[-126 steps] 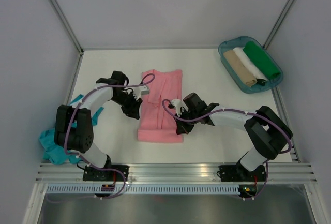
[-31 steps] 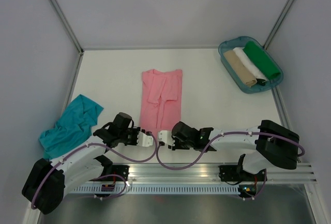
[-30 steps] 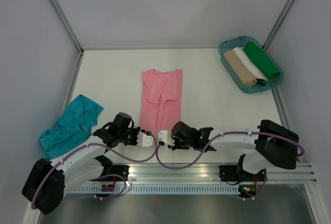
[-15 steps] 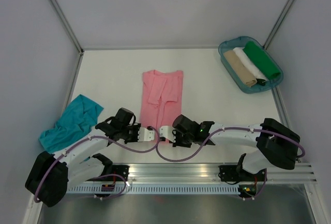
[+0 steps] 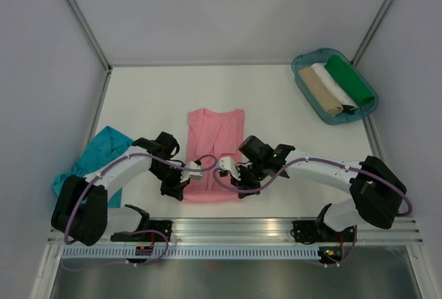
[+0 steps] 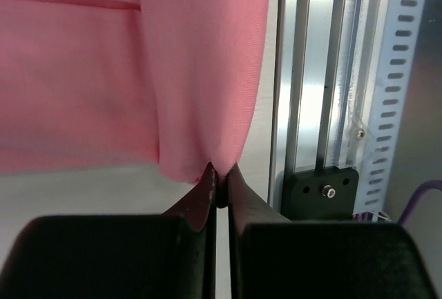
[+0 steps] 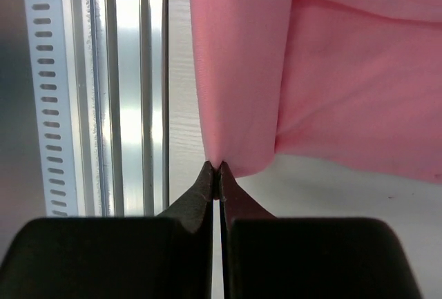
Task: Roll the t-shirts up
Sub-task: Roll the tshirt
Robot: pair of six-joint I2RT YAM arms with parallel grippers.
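Both the left pincer point(image 6: 219, 175) and right pincer point(image 7: 216, 171), open a second ago, now clamp and raise the near hem corners of the pink tee point(image 5: 217, 133) on the worktop point(image 5: 290, 126), apparently starting the roll.

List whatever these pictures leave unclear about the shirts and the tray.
- pink t-shirt: pinched corners, top view, covered by both jaws; far end cut off in wrist views.
- teal t-shirt: top view, partly under left arm.
- tray: top view, dark item at near corner too small.
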